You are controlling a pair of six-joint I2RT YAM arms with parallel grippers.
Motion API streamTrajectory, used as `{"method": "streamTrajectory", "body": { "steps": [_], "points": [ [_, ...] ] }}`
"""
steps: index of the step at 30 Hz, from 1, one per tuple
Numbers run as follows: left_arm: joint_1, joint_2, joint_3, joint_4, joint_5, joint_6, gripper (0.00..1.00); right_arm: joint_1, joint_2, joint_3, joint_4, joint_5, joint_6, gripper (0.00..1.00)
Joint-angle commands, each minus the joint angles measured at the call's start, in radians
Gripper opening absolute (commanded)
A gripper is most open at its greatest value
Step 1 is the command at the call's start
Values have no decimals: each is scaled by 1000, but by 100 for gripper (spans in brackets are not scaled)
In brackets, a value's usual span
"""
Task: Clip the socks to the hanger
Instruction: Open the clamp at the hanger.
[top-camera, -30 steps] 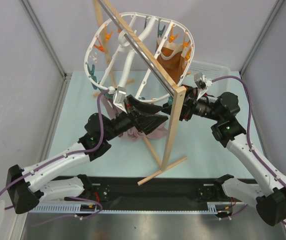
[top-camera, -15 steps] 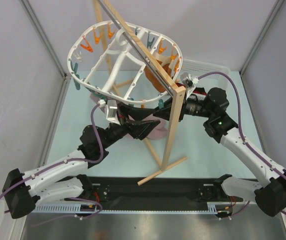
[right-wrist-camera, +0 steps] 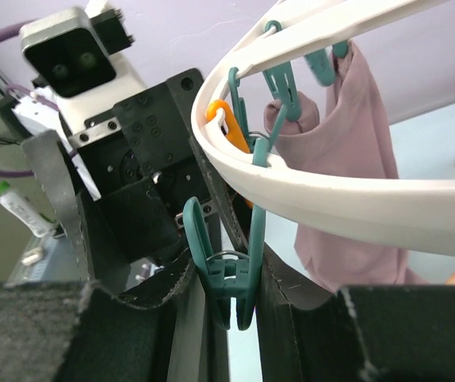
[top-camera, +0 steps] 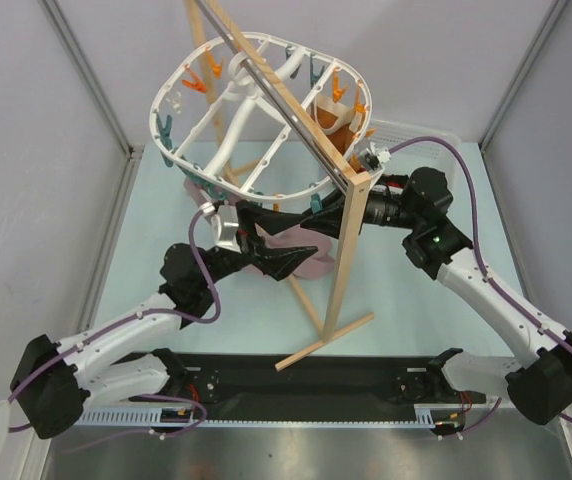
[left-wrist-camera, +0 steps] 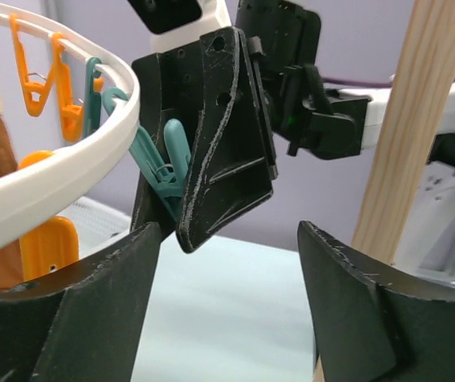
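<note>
- A smooth pale teal bench point(top-camera: 386, 290) is enclosed by plain grey walls point(top-camera: 26, 100).
- The large white plastic oval hanger point(right-wrist-camera: 331, 207) is seen above the bench, under the metal rod of a light wooden stand point(top-camera: 344, 260).
- A teal plastic clip point(right-wrist-camera: 231, 298) on its rim is pinched by the right claw point(right-wrist-camera: 221, 263).
- The left claw point(left-wrist-camera: 229, 263) is spread wide, with nothing gripped.

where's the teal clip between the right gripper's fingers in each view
Top external: teal clip near centre, under the white hanger rim, left of the wooden post.
Left wrist: upper left of centre, held by the right gripper.
Right wrist: bottom centre, between its own fingers.
Shared landmark: the hanger rim it hangs from.
</note>
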Motion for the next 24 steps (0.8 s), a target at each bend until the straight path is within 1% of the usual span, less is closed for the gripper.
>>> {"method": "streamTrajectory", "body": {
  "steps": [1, 2, 4, 7, 9, 10, 12, 13, 14, 15, 16, 19, 21, 24],
  "points": [
    [93, 45, 34, 196, 141, -200, 78, 9, -7, 60, -48, -38, -39, 6],
    [96, 67, 37, 239, 160, -254, 79, 9, -9, 60, -49, -41, -42, 6],
    [101, 88, 46, 280, 190, -296, 80, 9, -9, 60, -43, -50, -42, 7],
    [101, 118, 86, 271, 210, -324, 80, 9, -9, 60, -42, -55, -41, 8],
    [105, 112, 78, 300, 181, -351, 80, 11, -10, 60, -42, -52, -42, 9],
    [105, 100, 71, 310, 160, -357, 78, 9, -12, 60, -46, -49, -45, 10],
    [105, 71, 52, 275, 83, -336, 78, 9, -16, 62, -57, -40, -51, 11],
    [101, 33, 52, 232, 51, -322, 78, 11, -18, 62, -60, -30, -57, 12],
    [99, 17, 54, 149, -10, -299, 78, 9, -18, 62, -62, -29, -57, 12],
    [96, 6, 51, 132, -27, -290, 79, 9, -20, 62, -63, -29, -57, 13],
    [95, -6, 51, 120, -47, -288, 82, 9, -18, 60, -63, -30, -57, 14],
    [95, 8, 97, 37, -69, -294, 83, 9, -13, 60, -57, -33, -57, 14],
    [88, 40, 112, 30, -66, -314, 83, 9, -12, 62, -54, -36, -56, 14],
    [81, 84, 108, 109, -44, -356, 84, 11, -13, 63, -56, -37, -54, 14]
  ]
}}
